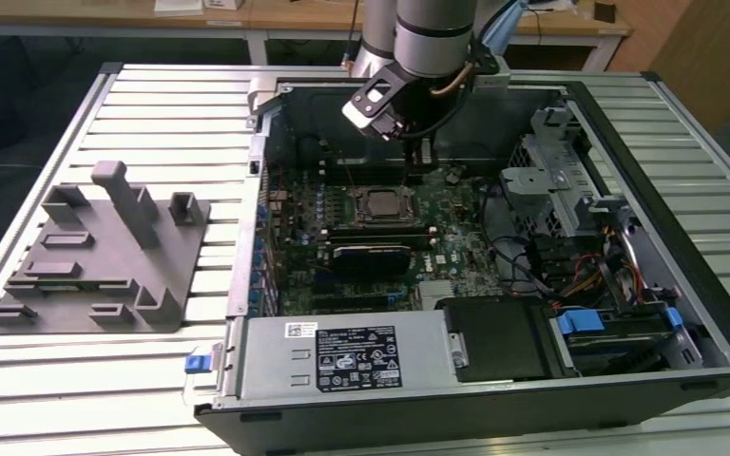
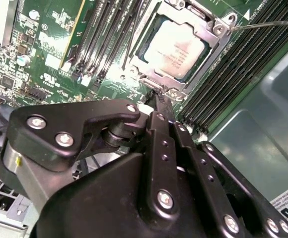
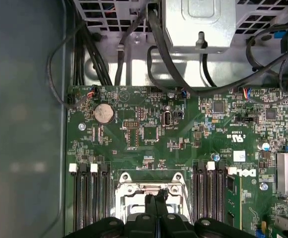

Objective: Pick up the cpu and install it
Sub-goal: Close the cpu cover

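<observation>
cpu (image 2: 176,49): seated flat in the socket (image 2: 217,30), mid-motherboard (image 2: 44,44).
claw (image 2: 160,96): narrow, fingertips pressed together, holding nothing.
relation: cpu lies just beyond and below the fingertips, apart.

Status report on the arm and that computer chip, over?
Jaws shut, empty, hovering above the board. Chip lies in its socket. Nothing between jaws and chip.

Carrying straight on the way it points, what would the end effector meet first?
The end effector points at the metal socket frame edging the cpu; likely that first, though depth is unclear.
</observation>
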Motion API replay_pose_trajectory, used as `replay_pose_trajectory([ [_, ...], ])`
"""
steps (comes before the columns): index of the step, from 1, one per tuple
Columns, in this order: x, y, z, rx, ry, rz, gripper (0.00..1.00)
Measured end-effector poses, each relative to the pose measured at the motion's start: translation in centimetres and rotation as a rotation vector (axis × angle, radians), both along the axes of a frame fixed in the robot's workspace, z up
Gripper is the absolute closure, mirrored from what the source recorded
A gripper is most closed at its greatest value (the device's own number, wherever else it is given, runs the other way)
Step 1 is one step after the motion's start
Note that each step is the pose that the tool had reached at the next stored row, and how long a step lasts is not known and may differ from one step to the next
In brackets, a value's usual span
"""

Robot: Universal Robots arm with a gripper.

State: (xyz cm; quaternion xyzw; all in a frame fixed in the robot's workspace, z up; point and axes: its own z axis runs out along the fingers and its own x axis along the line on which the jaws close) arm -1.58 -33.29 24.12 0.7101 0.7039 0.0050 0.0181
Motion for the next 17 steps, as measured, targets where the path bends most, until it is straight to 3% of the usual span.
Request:
replay_pose_trajectory([
  [1,0.00,0.00,0.00,0.0000,0.0008,0.000,0.89],
  [4,0.00,0.00,-0.04,-0.0015,0.0242,0.000,0.89],
  [7,0.00,0.00,-0.04,-0.0015,0.0302,0.000,0.89],
  [17,-0.53,-0.04,-0.17,-0.0014,0.0315,0.000,0.89],
])
